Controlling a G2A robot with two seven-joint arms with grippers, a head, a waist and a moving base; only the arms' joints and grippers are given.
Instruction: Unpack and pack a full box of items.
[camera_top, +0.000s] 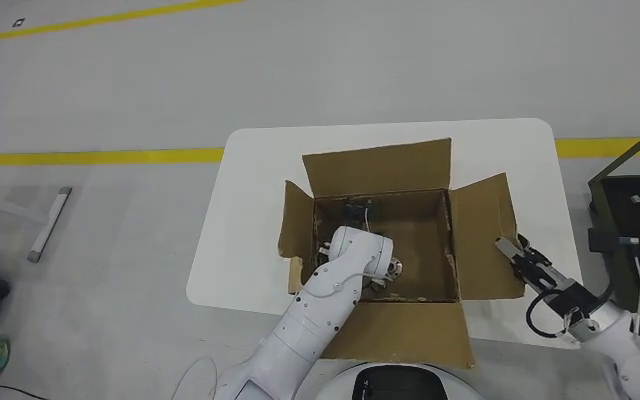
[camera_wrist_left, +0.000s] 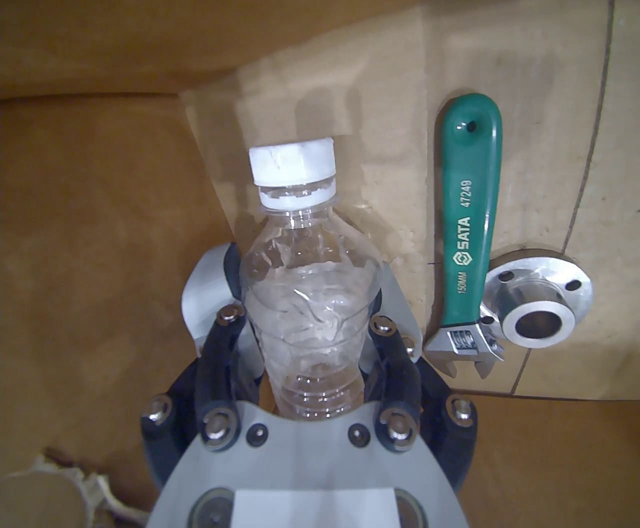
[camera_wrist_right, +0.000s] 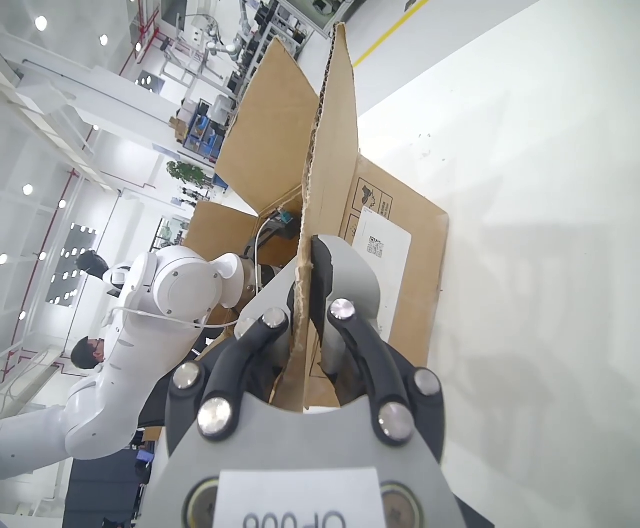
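Open brown cardboard box (camera_top: 380, 168) mid white table (camera_top: 250, 220), toward near edge. Inside, by box's left wall: left end effector (camera_wrist_left: 305, 300) closed around body of clear plastic bottle with white cap (camera_wrist_left: 300, 250). On box floor beside bottle: green-handled adjustable wrench (camera_wrist_left: 467, 240), its head against round metal flange (camera_wrist_left: 537, 305). Further right: right end effector (camera_wrist_right: 307, 272) pinched onto right flap (camera_wrist_right: 340, 125).

Likely bottle-handling step. Squeeze lightly, since thin plastic buckles. Travel vertically, clear of wall and wrench. Firm flap pinch steadies box.

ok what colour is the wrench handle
Green. The wrench handle shows best in the left wrist view.
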